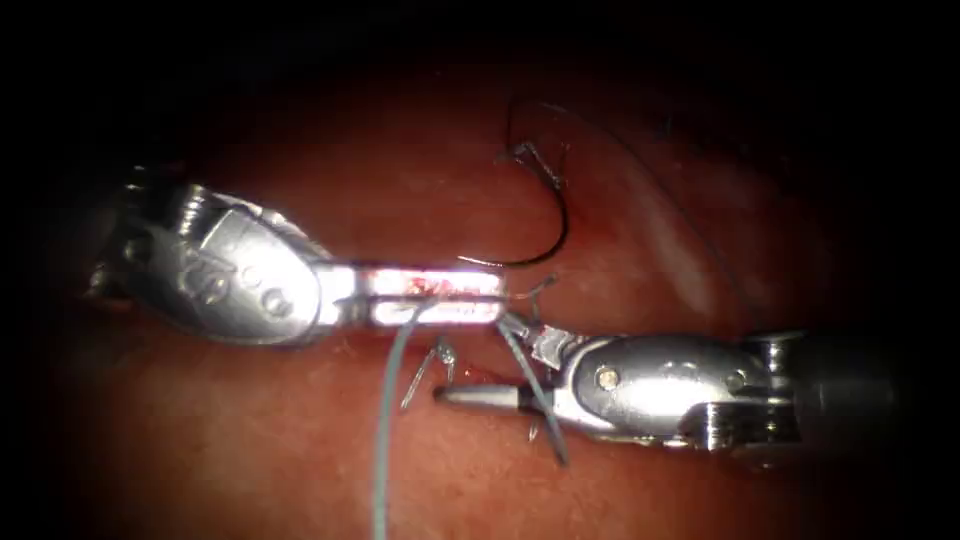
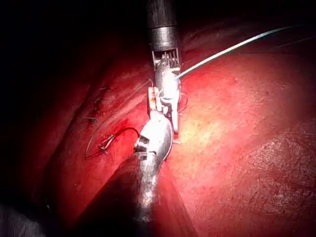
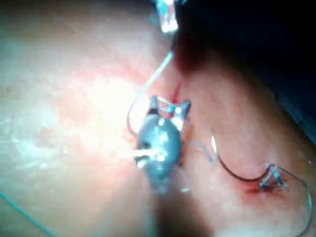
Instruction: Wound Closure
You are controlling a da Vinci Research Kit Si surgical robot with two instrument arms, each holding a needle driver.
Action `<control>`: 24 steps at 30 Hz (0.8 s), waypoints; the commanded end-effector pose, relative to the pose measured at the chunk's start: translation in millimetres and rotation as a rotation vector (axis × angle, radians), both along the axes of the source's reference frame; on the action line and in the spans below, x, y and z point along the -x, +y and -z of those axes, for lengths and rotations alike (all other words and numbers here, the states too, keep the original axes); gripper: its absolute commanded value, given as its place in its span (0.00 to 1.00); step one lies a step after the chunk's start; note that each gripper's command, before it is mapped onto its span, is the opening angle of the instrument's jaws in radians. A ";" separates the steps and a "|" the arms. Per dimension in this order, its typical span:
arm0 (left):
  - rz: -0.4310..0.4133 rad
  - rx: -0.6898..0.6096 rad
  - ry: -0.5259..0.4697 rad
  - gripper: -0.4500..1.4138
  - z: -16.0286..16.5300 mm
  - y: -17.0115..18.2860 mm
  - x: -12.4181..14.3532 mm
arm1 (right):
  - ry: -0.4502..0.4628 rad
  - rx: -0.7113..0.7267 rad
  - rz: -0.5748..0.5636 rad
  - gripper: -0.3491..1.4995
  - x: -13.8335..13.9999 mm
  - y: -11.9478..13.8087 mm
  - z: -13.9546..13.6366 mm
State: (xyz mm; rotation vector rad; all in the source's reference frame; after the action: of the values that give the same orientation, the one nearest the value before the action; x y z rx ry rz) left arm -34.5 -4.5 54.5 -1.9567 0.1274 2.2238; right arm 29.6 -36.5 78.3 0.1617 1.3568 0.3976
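Note:
My left tool (image 1: 500, 297) comes in from the left with its jaws shut on the pale blue thread (image 1: 384, 430), which hangs down from them. Red fluid smears those jaws. My right tool (image 1: 478, 360) comes in from the right just below, jaws open and spread around a strand of thread (image 1: 538, 395) without gripping it. The curved needle (image 1: 562, 215) lies free on the tissue (image 1: 250, 440) above both tools, held by neither. One end lies near the left jaws, the other beside a knot (image 1: 528, 155). The right wrist view shows the open jaws (image 3: 170, 104) and the needle (image 3: 237, 175).
A finished stitch with short cut ends (image 1: 440, 355) sits between the two tools. Thin dark thread (image 1: 690, 225) loops from the needle across the tissue toward the right. In the left wrist view, earlier stitches (image 2: 96, 103) dot the tissue beside the needle (image 2: 123, 132).

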 end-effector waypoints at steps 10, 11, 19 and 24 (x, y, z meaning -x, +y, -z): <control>-0.039 0.003 -0.015 0.00 -8.5 1.6 2.0 | 0.145 0.015 0.061 0.37 -0.2 0.7 2.0; -0.044 0.001 -0.015 0.00 -9.0 1.5 1.9 | 0.148 0.015 0.060 0.37 -0.1 0.7 2.1; -0.057 -0.016 -0.016 0.00 -12.4 0.5 1.4 | 0.213 0.041 -0.019 0.35 0.9 -1.0 2.4; -0.067 -0.020 -0.021 0.00 -13.7 -0.3 1.8 | 0.266 0.042 -0.067 0.32 1.1 -1.8 2.7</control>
State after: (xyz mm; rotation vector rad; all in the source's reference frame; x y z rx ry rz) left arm -35.9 -5.2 67.7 -1.9989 0.0339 2.2367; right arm 27.9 -38.0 75.1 0.1377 1.6376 0.4193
